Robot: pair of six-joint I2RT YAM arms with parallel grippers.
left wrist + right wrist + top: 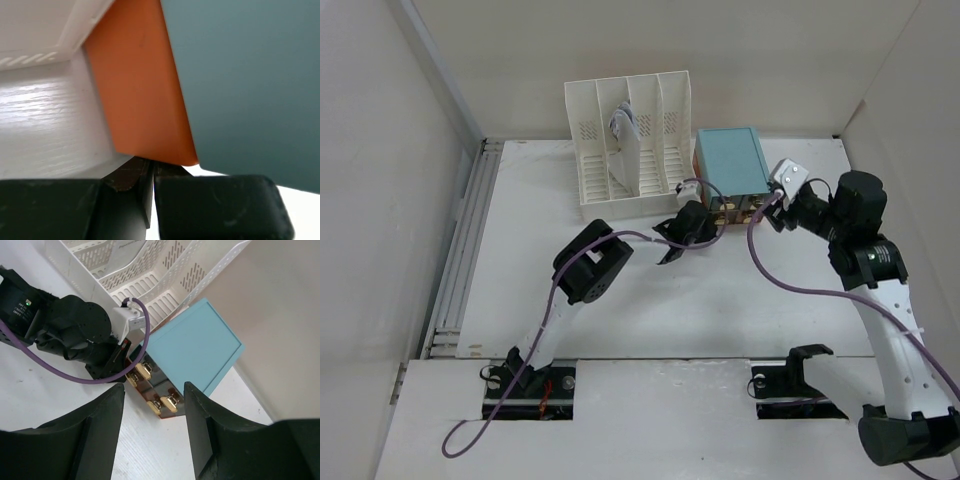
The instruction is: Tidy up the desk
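The desk (620, 300) is a wide white tabletop. A small drawer box (730, 160) with a teal top stands at its back. In the right wrist view the drawer fronts carry gold handles (169, 402). My left gripper (712, 218) is shut, its tips against the box's lower front-left corner. The left wrist view shows that gripper (152, 172) just under the box's orange side (140, 90), with nothing seen between the fingers. My right gripper (768, 212) hovers in front of the box's right side. It is open (154, 387) and holds nothing, the handles framed between its fingers.
A white slotted file rack (625, 150) stands left of the drawer box, with papers in one slot. Grey rails (460, 260) run along the desk's left edge. White walls close in the back and both sides. A purple cable (770, 265) loops from the right wrist.
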